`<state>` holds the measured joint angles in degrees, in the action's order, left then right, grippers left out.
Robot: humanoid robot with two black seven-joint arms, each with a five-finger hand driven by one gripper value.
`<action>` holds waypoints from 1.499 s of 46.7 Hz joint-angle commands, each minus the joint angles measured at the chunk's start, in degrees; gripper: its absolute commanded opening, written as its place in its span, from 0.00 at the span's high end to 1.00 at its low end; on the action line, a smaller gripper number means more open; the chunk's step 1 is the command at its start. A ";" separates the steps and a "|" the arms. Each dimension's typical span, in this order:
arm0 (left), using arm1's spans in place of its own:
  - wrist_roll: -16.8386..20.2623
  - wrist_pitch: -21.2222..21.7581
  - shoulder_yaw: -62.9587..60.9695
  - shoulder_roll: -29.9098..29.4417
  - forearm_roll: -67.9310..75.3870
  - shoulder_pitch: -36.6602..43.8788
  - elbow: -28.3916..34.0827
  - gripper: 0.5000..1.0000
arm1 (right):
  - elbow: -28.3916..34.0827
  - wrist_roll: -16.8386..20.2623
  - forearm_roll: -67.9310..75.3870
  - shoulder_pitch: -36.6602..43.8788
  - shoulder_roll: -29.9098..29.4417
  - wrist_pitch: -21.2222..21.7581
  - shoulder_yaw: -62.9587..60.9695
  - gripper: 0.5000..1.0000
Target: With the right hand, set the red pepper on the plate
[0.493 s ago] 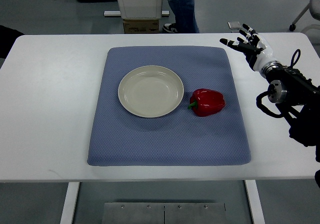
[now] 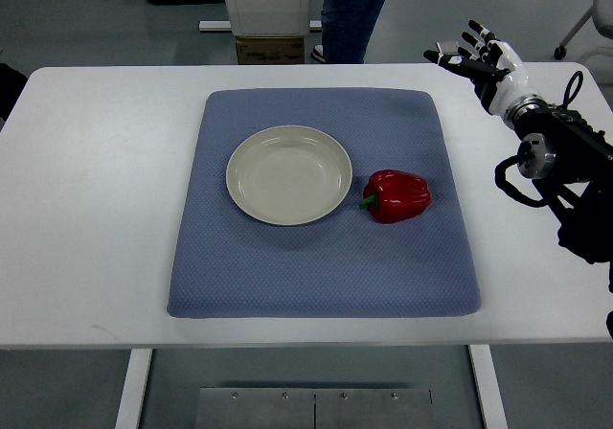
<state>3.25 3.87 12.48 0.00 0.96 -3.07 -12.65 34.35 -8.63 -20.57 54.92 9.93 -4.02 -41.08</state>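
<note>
- The right hand (image 2: 484,57) is above the far right edge of the white table (image 2: 96,209), fingers spread and holding nothing, well apart from the red pepper (image 2: 398,195)
- The pepper lies on the blue mat (image 2: 316,276), just beside the right rim of the empty plate (image 2: 289,174)
- Bare mat lies between the pepper and the mat's right edge
- The pepper's long axis runs left to right, green stem pointing at the plate

On the table (image 2: 96,209) lies a mat (image 2: 287,276), bearing a plate (image 2: 251,199) left of centre and a pepper (image 2: 397,195) just right of it, apart.
</note>
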 commanded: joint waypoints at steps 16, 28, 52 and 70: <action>0.00 -0.01 0.00 0.00 0.01 -0.09 -0.01 0.00 | -0.07 0.02 0.00 -0.08 0.53 0.33 -0.14 0.00; 0.00 -0.01 0.00 0.00 0.01 -0.09 -0.01 0.00 | -0.16 0.02 0.00 -0.34 0.79 0.33 -0.14 0.00; 0.00 -0.01 0.00 0.00 0.01 -0.09 -0.01 0.00 | -0.42 -0.07 0.00 -0.34 1.15 0.33 -0.23 0.00; 0.00 -0.01 0.00 0.00 0.01 0.00 -0.01 0.00 | -0.42 -0.86 0.00 -1.93 2.20 0.33 0.12 0.00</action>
<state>3.25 3.87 12.48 0.00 0.98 -3.12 -12.66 33.87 -8.94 -20.57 53.26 11.98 -3.69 -41.02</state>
